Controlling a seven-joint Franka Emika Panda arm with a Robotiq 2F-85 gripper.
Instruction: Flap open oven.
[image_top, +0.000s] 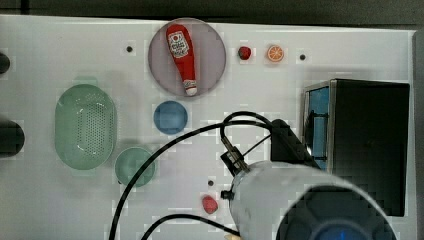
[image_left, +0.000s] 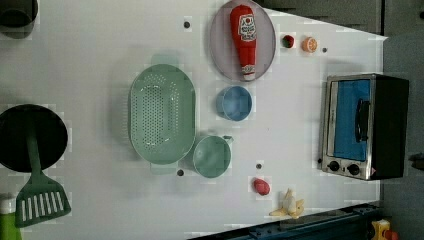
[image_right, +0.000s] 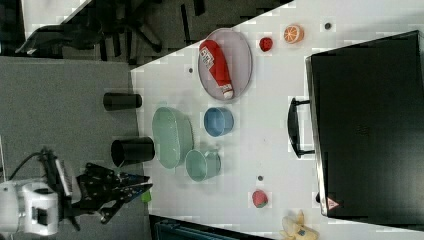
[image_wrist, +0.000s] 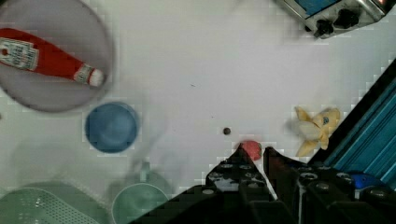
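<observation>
The oven (image_left: 364, 126) stands at the table's edge on the left view's right, door shut, its bar handle (image_left: 360, 120) untouched. The gripper (image_wrist: 254, 153) hangs well apart from it, fingers nearly together around nothing. It should probably reopen, reach the handle squarely, then pull down along the door's arc.

Bright, even light on the white table (image_left: 100, 40); soft short shadows; blocky, slightly blurred pictures throughout.

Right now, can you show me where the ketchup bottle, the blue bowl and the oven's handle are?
ketchup bottle (image_left: 243, 37): left view, on the red body near its label.
blue bowl (image_left: 233, 103): left view, on the bowl's inside.
oven's handle (image_left: 359, 120): left view, on the dark bar across the blue door.
</observation>
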